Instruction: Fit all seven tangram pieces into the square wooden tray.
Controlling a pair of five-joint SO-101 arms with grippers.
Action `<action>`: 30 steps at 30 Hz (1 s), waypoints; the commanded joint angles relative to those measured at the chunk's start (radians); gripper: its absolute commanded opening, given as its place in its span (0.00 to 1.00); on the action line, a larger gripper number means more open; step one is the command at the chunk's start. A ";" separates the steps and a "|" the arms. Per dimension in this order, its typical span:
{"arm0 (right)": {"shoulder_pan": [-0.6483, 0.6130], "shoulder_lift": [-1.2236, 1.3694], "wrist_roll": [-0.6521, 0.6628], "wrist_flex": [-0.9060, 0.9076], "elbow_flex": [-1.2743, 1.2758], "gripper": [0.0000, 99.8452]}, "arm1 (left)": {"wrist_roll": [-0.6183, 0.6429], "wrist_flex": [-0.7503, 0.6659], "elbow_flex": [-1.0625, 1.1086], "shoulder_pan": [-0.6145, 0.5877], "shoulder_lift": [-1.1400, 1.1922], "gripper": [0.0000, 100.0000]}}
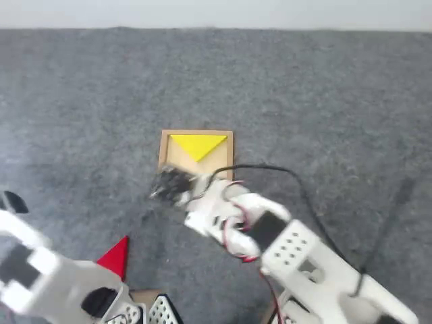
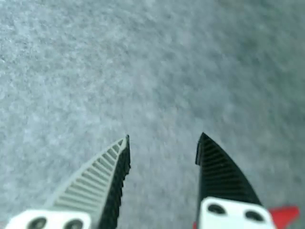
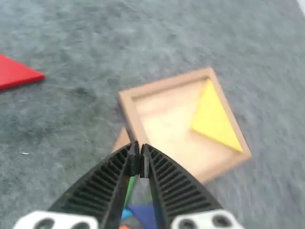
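My right gripper (image 3: 139,160) is clenched, tips pressed together, and it hangs just off one corner of the square wooden tray (image 3: 164,82). I judge it is lined up there to work at the tray's open floor. Whether something thin is pinched between the tips I cannot tell; the green and blue smudges beneath the fingers are too blurred to name. The yellow triangle (image 3: 214,119) lies flat inside the tray, tucked along one wall so its point faces the bare wood, which leaves room for the other pieces. The red triangle (image 3: 14,74) lies out on the grey mat (image 2: 143,57), well apart from the tray. My left gripper (image 2: 164,137) is released, jaws spread wide above the mat with that red piece just beside it, probably ready to take it.
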 commanded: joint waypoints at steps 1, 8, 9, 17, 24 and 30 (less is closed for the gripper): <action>0.102 -0.142 -0.061 0.128 -0.034 0.01 | -0.137 0.081 0.249 0.074 -0.351 0.22; 0.194 -0.107 -0.127 0.209 -0.028 0.01 | -0.305 0.190 0.621 0.146 -0.598 0.22; 0.194 -0.085 -0.126 0.211 -0.028 0.01 | -0.350 0.216 0.598 0.120 -0.577 0.22; 0.194 0.094 -0.121 0.133 -0.034 0.01 | -0.621 0.184 0.657 0.051 -0.285 0.21; 0.197 0.139 -0.121 0.111 -0.040 0.01 | -0.695 -0.014 0.823 -0.041 -0.221 0.21; 0.197 0.142 -0.121 0.110 -0.040 0.01 | -0.700 -0.029 0.834 -0.133 -0.281 0.21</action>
